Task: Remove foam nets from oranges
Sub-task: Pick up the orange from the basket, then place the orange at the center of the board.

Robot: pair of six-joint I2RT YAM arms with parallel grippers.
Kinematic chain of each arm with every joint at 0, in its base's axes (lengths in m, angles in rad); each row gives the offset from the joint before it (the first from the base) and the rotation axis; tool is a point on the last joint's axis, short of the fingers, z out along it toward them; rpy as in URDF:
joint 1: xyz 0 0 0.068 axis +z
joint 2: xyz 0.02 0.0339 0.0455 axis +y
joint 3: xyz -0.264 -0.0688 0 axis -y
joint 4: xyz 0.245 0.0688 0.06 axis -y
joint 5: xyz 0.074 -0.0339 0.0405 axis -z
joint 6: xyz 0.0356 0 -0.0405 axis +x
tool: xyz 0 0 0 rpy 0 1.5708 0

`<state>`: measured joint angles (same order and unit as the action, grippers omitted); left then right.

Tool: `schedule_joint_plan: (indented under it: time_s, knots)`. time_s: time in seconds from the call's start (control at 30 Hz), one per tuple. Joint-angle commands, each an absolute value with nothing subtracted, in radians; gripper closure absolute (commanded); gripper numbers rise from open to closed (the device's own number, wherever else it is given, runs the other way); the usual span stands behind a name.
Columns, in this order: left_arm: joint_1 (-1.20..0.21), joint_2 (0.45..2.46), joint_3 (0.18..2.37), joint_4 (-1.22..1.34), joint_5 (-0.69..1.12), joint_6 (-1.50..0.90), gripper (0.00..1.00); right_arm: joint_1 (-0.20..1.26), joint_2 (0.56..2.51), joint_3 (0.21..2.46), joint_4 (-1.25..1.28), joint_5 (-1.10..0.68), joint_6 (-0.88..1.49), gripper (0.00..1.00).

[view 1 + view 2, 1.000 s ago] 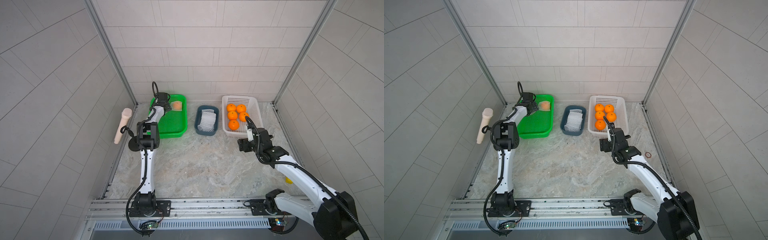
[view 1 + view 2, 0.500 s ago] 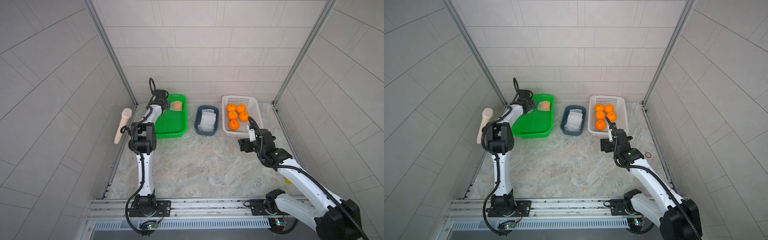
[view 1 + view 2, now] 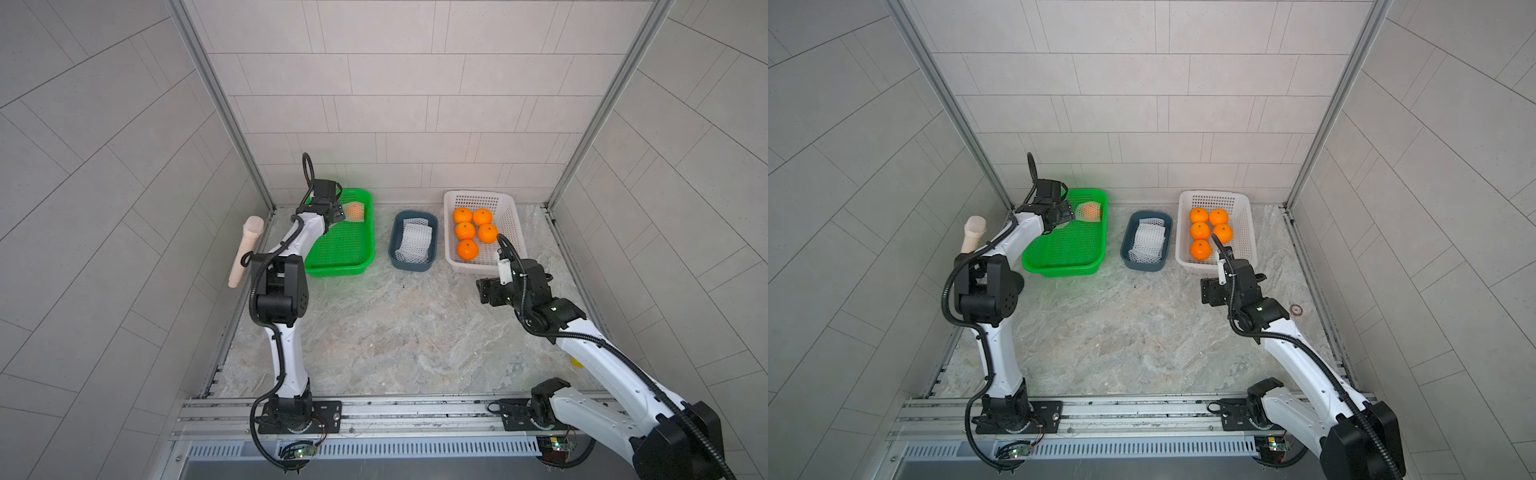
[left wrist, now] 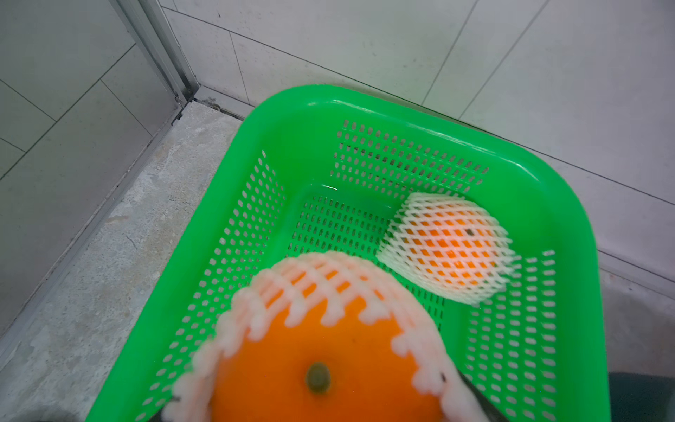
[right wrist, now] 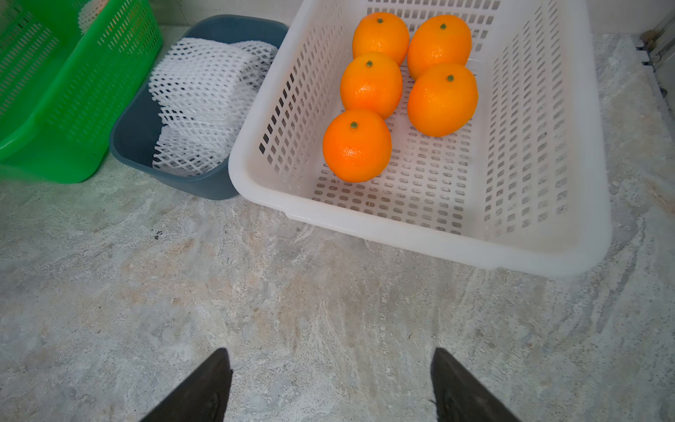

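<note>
My left gripper (image 3: 335, 214) hangs over the far end of the green basket (image 3: 337, 272), shut on an orange (image 4: 277, 369) that still wears its foam net (image 4: 317, 272). The stem end faces the wrist camera. A second netted orange (image 4: 447, 248) lies in the basket's far corner, seen in both top views (image 3: 1090, 212). Several bare oranges (image 3: 469, 232) sit in the white basket (image 5: 438, 248). Limp foam nets (image 5: 204, 106) are piled in the blue-grey bin (image 3: 392, 249). My right gripper (image 5: 328, 352) is open and empty above the table, just in front of the white basket (image 3: 1183, 257).
A beige cylinder (image 3: 245, 253) leans on the left wall beside my left arm's elbow. The three containers stand in a row along the back wall. Marbled tabletop (image 3: 395, 332) stretches between the arms. A small yellow object (image 3: 577, 362) lies by the right wall.
My left arm's elbow has swung toward the front left, while its gripper stays over the basket's far end with the netted orange. The right arm has hardly shifted.
</note>
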<state>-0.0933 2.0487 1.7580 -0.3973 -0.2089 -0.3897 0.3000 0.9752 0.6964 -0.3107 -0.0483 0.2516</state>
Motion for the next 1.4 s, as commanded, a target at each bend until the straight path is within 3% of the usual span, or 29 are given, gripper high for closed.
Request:
schedule_joint_plan:
  time_s: [0.0, 0.73, 1.37]
  knots:
    - [-0.120, 1.968, 1.732, -0.424, -0.215, -0.369, 0.29, 0.295, 0.931, 0.686, -0.336, -0.055, 0.263, 0.13]
    - [-0.304, 1.708, 1.615, -0.575, -0.120, -0.245, 0.29, 0.276, 0.915, 0.674, -0.342, -0.047, 0.272, 0.11]
    - [-0.618, 1.446, 1.188, -0.447, -0.179, -0.323, 0.29, 0.267, 0.932, 0.675, -0.333, -0.057, 0.272, 0.11]
